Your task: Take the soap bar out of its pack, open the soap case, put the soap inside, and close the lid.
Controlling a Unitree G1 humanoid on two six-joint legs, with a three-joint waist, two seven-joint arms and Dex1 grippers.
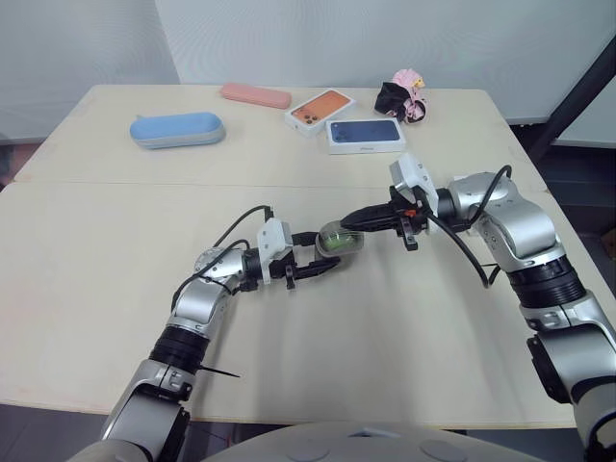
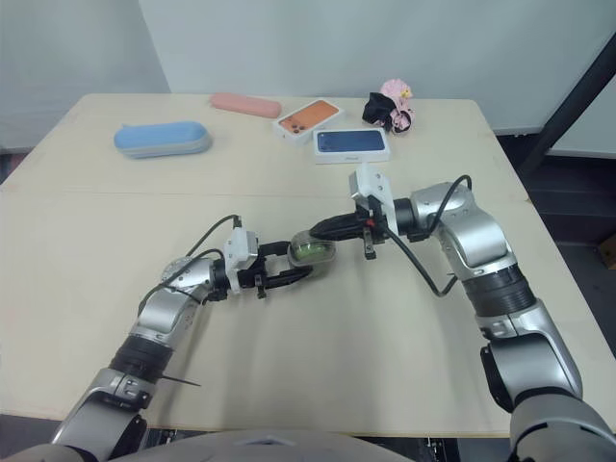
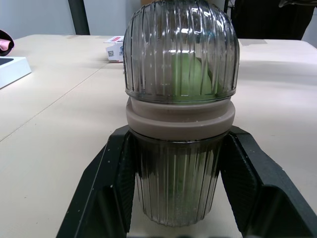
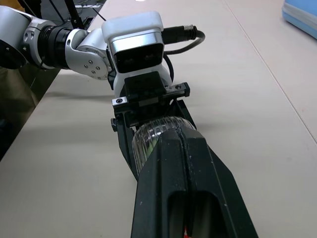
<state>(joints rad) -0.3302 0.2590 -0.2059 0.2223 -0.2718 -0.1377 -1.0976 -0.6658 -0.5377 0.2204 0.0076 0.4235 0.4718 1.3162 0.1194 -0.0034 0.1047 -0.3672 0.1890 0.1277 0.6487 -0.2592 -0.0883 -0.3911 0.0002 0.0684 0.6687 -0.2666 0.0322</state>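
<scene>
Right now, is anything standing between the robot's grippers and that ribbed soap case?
Nothing visible does. The left gripper clamps the soap case by its lower half, the right gripper, fingers shut, touches its lid, and the green soap sits inside.

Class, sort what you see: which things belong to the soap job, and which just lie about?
In the job: soap case, green soap inside it, left gripper, right gripper.
Lying about: blue case, pink case, orange phone box, blue phone box, pink toy.
</scene>
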